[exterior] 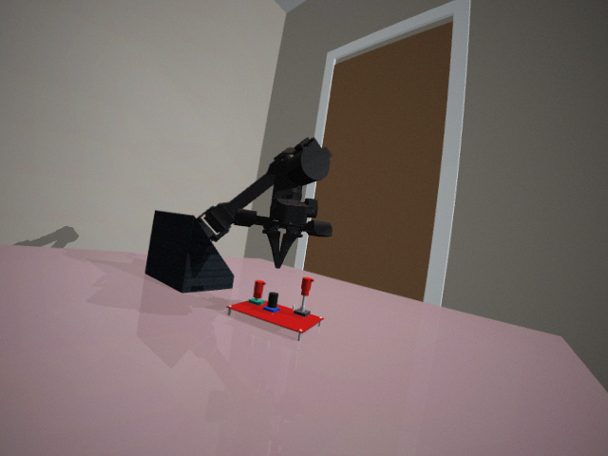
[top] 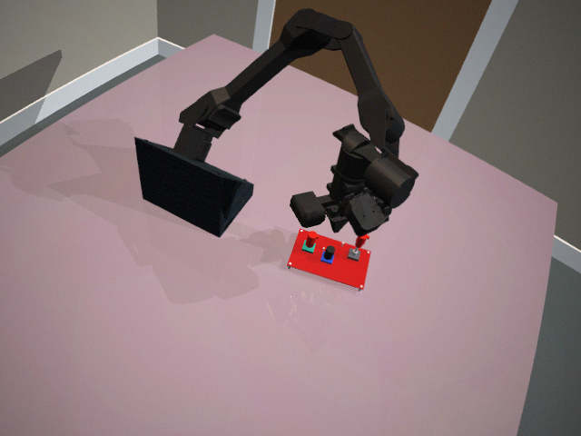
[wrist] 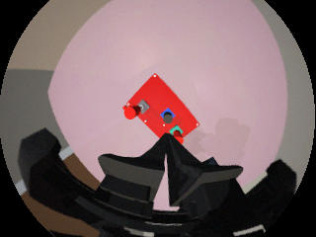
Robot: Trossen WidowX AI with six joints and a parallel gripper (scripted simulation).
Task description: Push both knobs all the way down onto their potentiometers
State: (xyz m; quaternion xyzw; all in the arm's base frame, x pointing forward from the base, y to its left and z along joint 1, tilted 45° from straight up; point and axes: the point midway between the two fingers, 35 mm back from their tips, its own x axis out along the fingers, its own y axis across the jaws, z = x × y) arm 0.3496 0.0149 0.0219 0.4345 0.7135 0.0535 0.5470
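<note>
The red circuit board (top: 338,275) (exterior: 290,322) (wrist: 157,94) stands on short legs. A red knob (top: 360,242) (exterior: 307,286) (wrist: 130,113) sits high on the shaft of the grey potentiometer (top: 353,256) (exterior: 301,313), with much bare shaft below. Another red knob (top: 310,238) (exterior: 258,288) (wrist: 178,137) is low over the green potentiometer (top: 307,248) (exterior: 256,301) (wrist: 176,129); a short bit of shaft seems to show beneath it. Both potentiometers are on the board. My gripper (exterior: 278,267) (wrist: 166,136) is shut and empty, above the board and clear of both knobs.
A black knob (top: 329,251) (exterior: 273,299) (wrist: 168,118) on a blue potentiometer (top: 327,260) (exterior: 271,309) stands between the two red knobs. The arm's dark wedge-shaped base (top: 187,192) (exterior: 169,250) is left of the board in the top and exterior views.
</note>
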